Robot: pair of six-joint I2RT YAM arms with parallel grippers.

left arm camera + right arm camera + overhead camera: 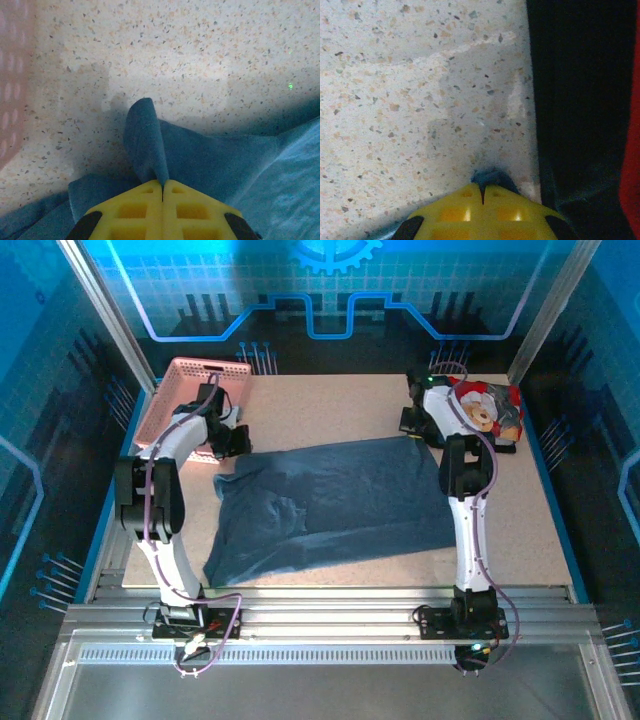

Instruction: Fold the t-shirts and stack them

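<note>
Slate-blue shirt (340,500) spread on table (540,540) | left gripper (162,186) pinching its fold | right gripper (482,190) pinching its edge | teddy-bear shirt (487,412) far right corner

The middle of the worktop (530,530) is covered by the spread slate-blue t-shirt (330,505). The far left corner is blocked by the pink lattice basket (185,375), and the left edge beside it by the left arm (172,560). The far right corner is taken by the bunched teddy-bear t-shirt (490,410), with the right arm (470,530) just inside it. Bare surface is left along the far edge between the two corners, and along the right edge down to the near right corner.
</note>
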